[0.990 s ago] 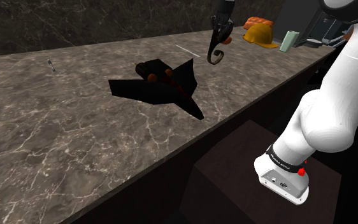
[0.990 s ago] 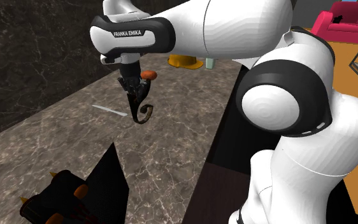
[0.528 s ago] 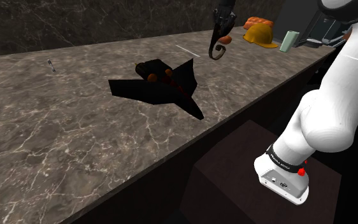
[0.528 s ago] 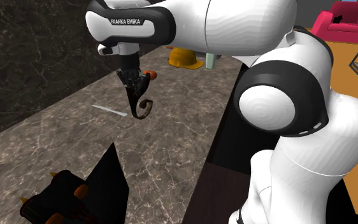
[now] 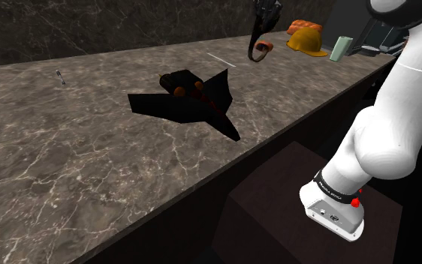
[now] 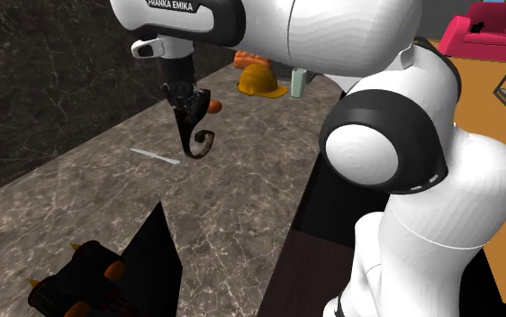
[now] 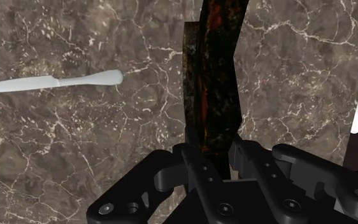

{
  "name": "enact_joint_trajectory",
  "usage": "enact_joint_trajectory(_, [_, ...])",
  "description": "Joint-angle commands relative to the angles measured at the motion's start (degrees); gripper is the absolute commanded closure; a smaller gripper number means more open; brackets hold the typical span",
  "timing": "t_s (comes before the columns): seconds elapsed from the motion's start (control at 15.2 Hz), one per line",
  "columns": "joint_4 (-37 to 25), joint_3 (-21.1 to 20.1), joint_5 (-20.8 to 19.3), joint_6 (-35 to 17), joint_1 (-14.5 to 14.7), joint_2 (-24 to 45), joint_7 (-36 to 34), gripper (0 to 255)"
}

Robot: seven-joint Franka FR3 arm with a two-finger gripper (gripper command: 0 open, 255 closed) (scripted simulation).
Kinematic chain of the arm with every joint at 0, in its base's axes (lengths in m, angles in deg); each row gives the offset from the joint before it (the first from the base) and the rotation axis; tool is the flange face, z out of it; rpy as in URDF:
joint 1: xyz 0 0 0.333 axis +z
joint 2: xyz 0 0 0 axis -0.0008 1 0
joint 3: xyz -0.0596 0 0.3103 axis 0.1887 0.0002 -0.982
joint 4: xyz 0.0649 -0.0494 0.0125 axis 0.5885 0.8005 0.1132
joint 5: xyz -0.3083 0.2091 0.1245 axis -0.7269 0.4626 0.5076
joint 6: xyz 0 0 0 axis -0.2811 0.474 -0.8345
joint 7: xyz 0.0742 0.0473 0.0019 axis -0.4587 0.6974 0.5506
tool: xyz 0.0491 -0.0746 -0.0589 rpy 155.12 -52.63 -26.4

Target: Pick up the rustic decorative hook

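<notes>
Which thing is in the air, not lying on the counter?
The dark curled hook, clasped in the gripper, hangs above the counter; the white knife and yellow hard hat lie on it.

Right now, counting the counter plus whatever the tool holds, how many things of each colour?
Dark: 2, hook in the tool, angular black thing
White: 1, knife
Yellow: 1, hard hat
Orange: 1, object behind hat
Pale green: 1, box
Grey: 1, small thin item
Total: 7

Shoulder: beside stand (image 5: 269, 202), looking down across counter (image 5: 89, 165). Second exterior: close beside arm (image 6: 377, 153), facing along counter toward hard hat (image 6: 260, 83), shared with shoulder. Wrist: near, down onto counter.
</notes>
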Motion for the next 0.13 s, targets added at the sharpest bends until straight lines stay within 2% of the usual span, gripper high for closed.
enact_joint_trajectory(0.0, [-1.60,0.07,0.30,1.23,-0.22,0.47,0.14,255])
enact_joint_trajectory(0.07, [-1.59,0.07,0.30,1.23,-0.22,0.46,0.14,255])
